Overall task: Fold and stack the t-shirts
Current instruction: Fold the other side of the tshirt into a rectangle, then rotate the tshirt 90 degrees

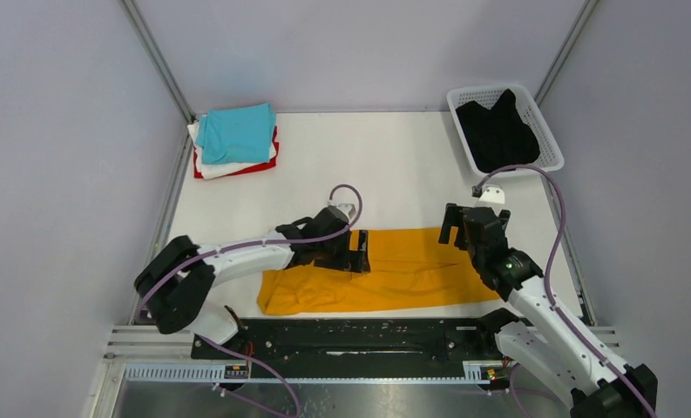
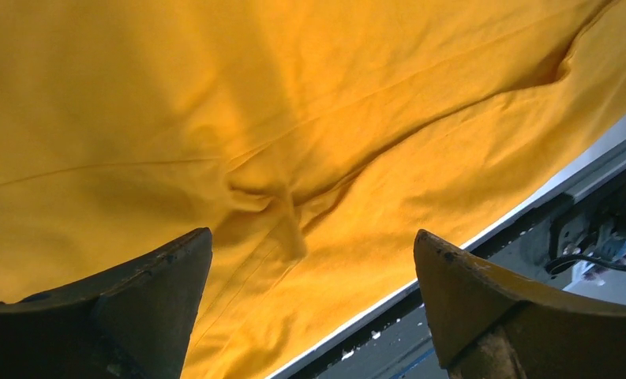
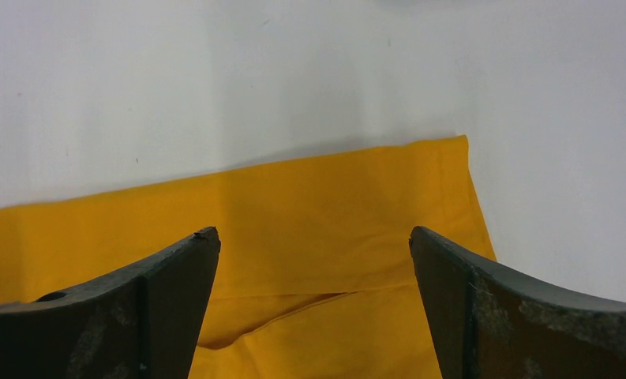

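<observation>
- The pale lilac walls (image 1: pixel 63 131) close in the left, far and right sides, with metal posts in the corners.
- The white table (image 1: pixel 411 165) is bare between the clothes; a black rail (image 1: pixel 350 335) runs along its near edge between the arm bases.
- The orange-yellow t-shirt (image 1: pixel 411 270) lies flat as a long folded band at the near middle of the table, creased under the left arm.
- A folded stack sits at the far left corner, well apart from the band: the turquoise t-shirt (image 1: pixel 235 132) on top, the white t-shirt (image 1: pixel 209 164) under it, and the red t-shirt (image 1: pixel 254 168) at the bottom.
- The white lattice basket (image 1: pixel 546 131) stands at the far right corner with the black t-shirt (image 1: pixel 497 132) bundled inside.
- The left gripper (image 1: pixel 361 251) hangs over the band's left part, jaws spread wide and empty.
- The right gripper (image 1: pixel 457 228) hovers at the band's far right corner, jaws likewise wide and holding nothing.
</observation>
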Controlling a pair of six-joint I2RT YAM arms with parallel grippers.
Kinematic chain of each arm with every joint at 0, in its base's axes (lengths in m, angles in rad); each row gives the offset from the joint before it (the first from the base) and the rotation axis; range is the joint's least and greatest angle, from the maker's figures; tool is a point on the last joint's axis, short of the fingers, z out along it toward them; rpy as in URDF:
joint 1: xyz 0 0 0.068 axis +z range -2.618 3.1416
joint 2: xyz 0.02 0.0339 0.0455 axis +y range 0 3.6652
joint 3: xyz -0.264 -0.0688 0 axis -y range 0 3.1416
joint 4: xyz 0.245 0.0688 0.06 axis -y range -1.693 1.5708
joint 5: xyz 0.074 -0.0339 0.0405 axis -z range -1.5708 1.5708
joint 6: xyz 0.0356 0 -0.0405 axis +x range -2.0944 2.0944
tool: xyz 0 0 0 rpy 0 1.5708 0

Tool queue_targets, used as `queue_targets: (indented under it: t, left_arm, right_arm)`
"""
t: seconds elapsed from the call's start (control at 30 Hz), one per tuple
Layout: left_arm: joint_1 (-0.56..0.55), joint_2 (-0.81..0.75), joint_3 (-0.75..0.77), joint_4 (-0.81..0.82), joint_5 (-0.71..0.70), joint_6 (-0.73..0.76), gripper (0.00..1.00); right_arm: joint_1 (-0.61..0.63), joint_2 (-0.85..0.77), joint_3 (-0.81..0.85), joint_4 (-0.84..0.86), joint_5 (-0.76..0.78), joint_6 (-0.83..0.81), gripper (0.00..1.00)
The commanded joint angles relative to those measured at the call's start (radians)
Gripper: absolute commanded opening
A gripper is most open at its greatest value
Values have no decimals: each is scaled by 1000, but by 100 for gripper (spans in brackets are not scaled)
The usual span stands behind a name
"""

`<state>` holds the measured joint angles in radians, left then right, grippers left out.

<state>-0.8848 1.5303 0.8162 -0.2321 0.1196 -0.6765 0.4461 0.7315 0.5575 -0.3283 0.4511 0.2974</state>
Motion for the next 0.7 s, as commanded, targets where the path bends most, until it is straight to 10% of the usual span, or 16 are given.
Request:
queue_targets:
  t: [0.0, 0.37, 0.67]
  left_arm:
    - [90, -187, -67, -14, -71, -88, 99]
    - [418, 15, -171, 305, 148, -242, 99]
    - [531, 556, 498, 240, 180, -272, 99]
  right_arm:
    - [5, 94, 47, -6, -18, 93, 99]
    - [5, 505, 107, 19, -119, 260, 98]
    - [12, 613, 44, 166, -582, 286, 98]
